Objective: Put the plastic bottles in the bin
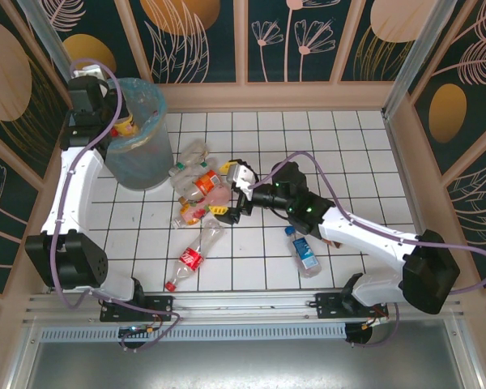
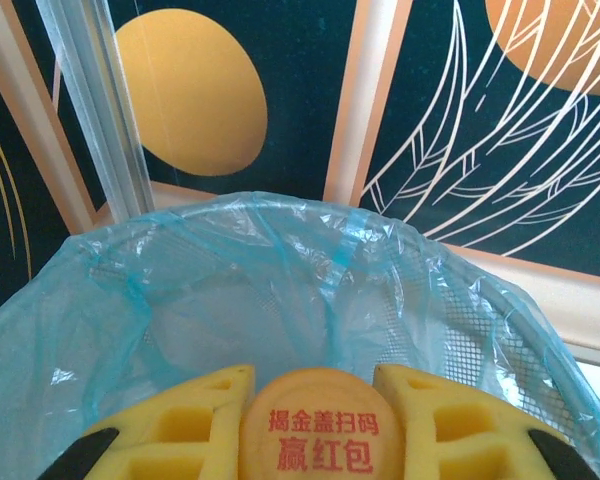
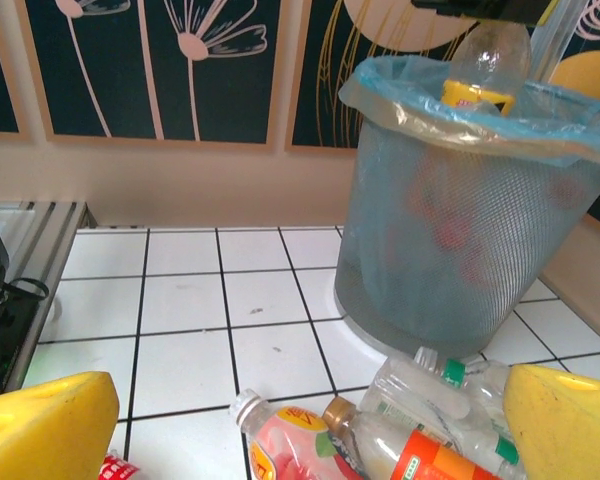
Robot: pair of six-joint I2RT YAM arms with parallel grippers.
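The bin (image 1: 142, 142), a grey mesh bucket with a light blue liner, stands at the table's far left. My left gripper (image 1: 120, 121) hangs over its rim, shut on a clear plastic bottle (image 2: 315, 430) with an orange cap printed in red; the liner (image 2: 280, 290) lies below. From the right wrist, that bottle (image 3: 488, 55) hangs above the bin (image 3: 460, 230). My right gripper (image 1: 221, 190) stands open over a pile of bottles (image 1: 196, 185), nothing between its fingers (image 3: 40, 420). Below it lie a pink-labelled bottle (image 3: 295, 445) and an orange-labelled one (image 3: 410, 455).
A red-labelled bottle (image 1: 190, 259) lies near the front, left of centre. A blue-labelled bottle (image 1: 305, 253) lies beside my right arm. Wooden walls with dark panels enclose the white tiled table (image 1: 348, 154).
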